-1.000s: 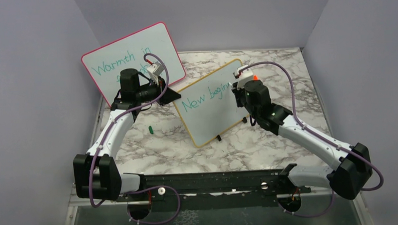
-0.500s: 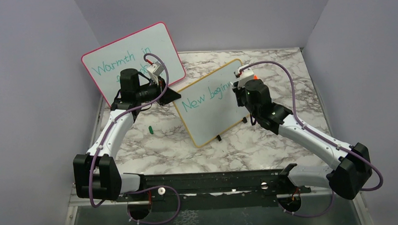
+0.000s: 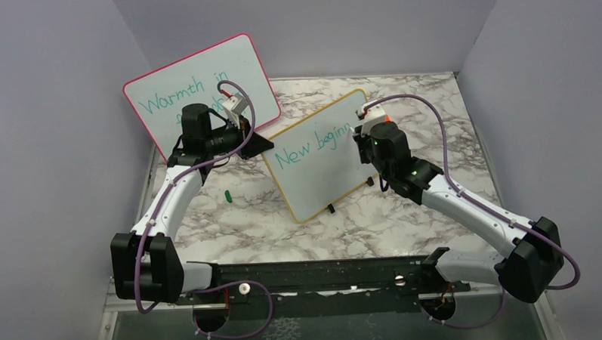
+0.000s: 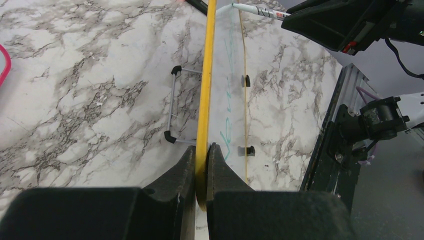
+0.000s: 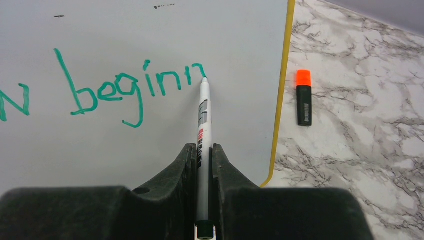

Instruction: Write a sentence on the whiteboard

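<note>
Top view: the whiteboard (image 3: 321,177) stands tilted at the centre of the marble surface (image 3: 345,229), and its sentence (image 3: 312,145) reads "New beginn" (not finished). Left wrist view: the left pincer (image 4: 202,150) is clamped narrow on the whiteboard's yellow edge. Right wrist view: the right pincer (image 5: 203,149) grips a marker (image 5: 204,110), whose tip touches the last letter.

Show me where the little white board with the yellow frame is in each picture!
Top view: the yellow-framed whiteboard stands in the middle of the picture.
Left wrist view: seen edge-on, running up the middle, its yellow frame pinched by the left hand.
Right wrist view: its white face fills the left side.
Shared landmark: the teal-green writing on it.
</note>
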{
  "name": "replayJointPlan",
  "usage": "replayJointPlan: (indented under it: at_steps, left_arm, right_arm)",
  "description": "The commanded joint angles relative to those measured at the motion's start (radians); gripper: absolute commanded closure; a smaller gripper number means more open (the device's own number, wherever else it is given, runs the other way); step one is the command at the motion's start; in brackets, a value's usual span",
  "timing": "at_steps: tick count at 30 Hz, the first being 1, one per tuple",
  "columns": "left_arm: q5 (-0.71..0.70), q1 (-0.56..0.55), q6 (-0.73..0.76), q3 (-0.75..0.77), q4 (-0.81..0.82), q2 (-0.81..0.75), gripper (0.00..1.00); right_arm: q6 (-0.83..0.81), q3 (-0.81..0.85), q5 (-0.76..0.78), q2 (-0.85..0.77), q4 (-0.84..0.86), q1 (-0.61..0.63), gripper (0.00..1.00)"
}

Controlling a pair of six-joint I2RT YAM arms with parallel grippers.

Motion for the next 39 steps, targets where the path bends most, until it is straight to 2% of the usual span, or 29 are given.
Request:
replayJointPlan:
  at_steps: [1, 13, 39]
  left_arm:
    - [-0.092, -0.006, 0.084, -0.01, -0.061, 0.02, 1.0]
    - [-0.093, -0.006, 0.083, -0.011, -0.063, 0.019, 1.0]
    - [-0.086, -0.005, 0.083, -0.01, -0.061, 0.026, 1.0]
  right_arm:
    - [0.021, -0.02, 0.009, -0.014, -0.035, -0.007, 1.0]
    - [0.005, 0.0, 0.013, -0.045, -0.006, -0.012, 1.0]
    - [-0.003, 0.04, -0.036, -0.008, 0.079, -0.039, 1.0]
